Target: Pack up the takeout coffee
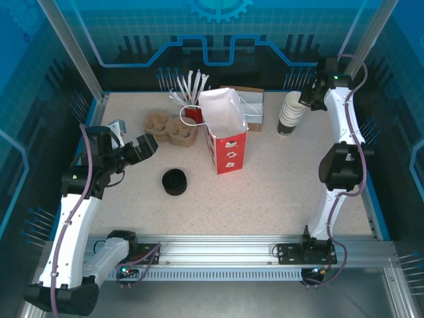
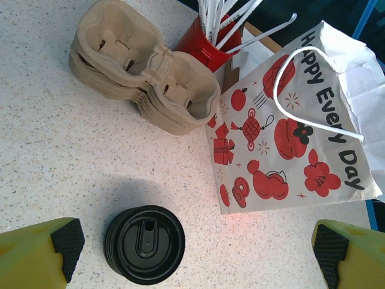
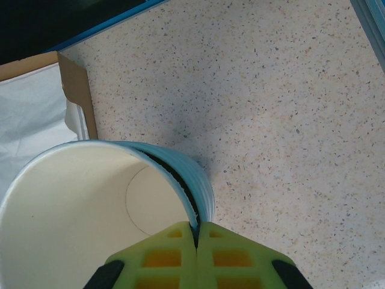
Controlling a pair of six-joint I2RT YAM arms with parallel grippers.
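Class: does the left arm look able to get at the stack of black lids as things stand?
Probably yes. The left pincer stands open, facing the stack of black lids, with nothing between them; the paper bag and the cup carriers sit clear to the side.

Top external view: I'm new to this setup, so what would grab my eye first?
The red-and-white paper bag standing upright mid-table, with stacked cup carriers to its left. At far right, the right gripper pinches the rim of the cup stack; the open left gripper hovers near black lids.
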